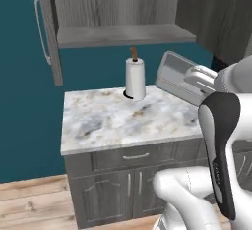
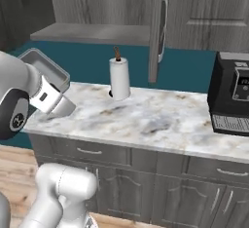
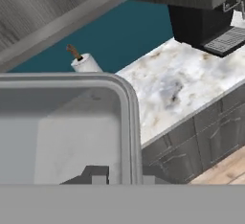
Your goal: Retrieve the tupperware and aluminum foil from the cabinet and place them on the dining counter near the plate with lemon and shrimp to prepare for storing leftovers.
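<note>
Holding: the tupperware (image 3: 62, 132) hangs tilted in the air above the marble worktop (image 1: 123, 118), below the open cabinet (image 1: 123, 35), near the paper-towel roll (image 1: 135, 79).
Pincer: the pincer (image 3: 125, 176) is closed on the container's rim wall, one finger inside, one outside.
Risk: I judge the thin-edge grip weak; a fast swing toward the dining counter could let the grey box pivot or slip.
Clearance: the coffee machine (image 2: 233, 100) stands well apart.

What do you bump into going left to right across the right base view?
Tupperware → paper towel roll → cabinet door → black coffee machine.
</note>
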